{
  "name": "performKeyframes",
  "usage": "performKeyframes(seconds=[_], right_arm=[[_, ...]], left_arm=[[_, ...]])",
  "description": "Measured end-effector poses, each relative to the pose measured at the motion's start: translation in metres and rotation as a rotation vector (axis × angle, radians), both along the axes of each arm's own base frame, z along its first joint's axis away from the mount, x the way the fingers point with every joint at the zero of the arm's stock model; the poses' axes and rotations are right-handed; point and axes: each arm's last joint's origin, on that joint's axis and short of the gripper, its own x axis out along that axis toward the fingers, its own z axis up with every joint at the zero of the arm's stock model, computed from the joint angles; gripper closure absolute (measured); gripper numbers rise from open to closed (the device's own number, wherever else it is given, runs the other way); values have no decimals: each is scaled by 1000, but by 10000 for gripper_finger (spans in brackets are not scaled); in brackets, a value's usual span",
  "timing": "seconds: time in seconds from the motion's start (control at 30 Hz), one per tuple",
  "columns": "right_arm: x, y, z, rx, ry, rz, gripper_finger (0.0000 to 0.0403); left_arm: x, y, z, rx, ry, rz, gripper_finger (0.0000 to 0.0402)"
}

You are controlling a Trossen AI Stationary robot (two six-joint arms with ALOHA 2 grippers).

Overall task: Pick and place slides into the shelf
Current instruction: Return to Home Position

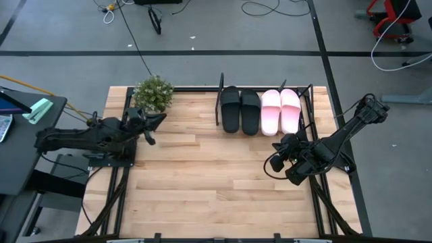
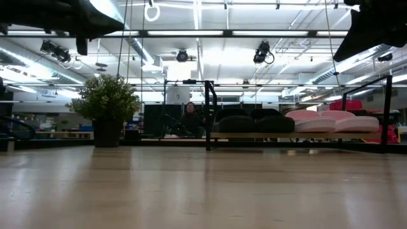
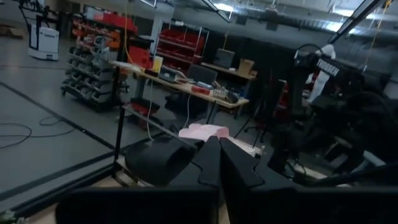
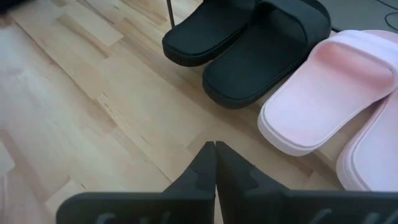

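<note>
On the shelf point(image 1: 221, 101), 4 slides point(image 1: 250, 111); on the right arm point(image 3: 328, 65), perhaps "TROSSEN".

White lettering that seemed to read "TROSSEN" stood on the right arm point(image 3: 328, 67) in the left wrist view, and nothing else was legible

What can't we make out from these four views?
Low view: top edge cuts off both arms; fingertips still shown.
High view: black slides and pink slides cover most of the shelf board.
Right wrist view: outer pink slide cut off by the picture edge.
Left wrist view: shut left pincer hides part of the slides.
</note>
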Motion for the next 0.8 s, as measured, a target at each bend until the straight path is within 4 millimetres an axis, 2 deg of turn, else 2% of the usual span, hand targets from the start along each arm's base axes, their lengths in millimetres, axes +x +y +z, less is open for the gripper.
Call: performKeyframes(seconds=[0.47,0.7,0.8], right_arm=[[0,0,0,26,-19,-26,395],[-1,1,-1,71,15,-17,395],[-1,1,-2,86,26,-14,395]], left_arm=[[-20,0,1,34,-33,-4,397],[-24,-2,-31,5,-264,-74,397],[-25,-2,-39,-2,-312,-92,397]])
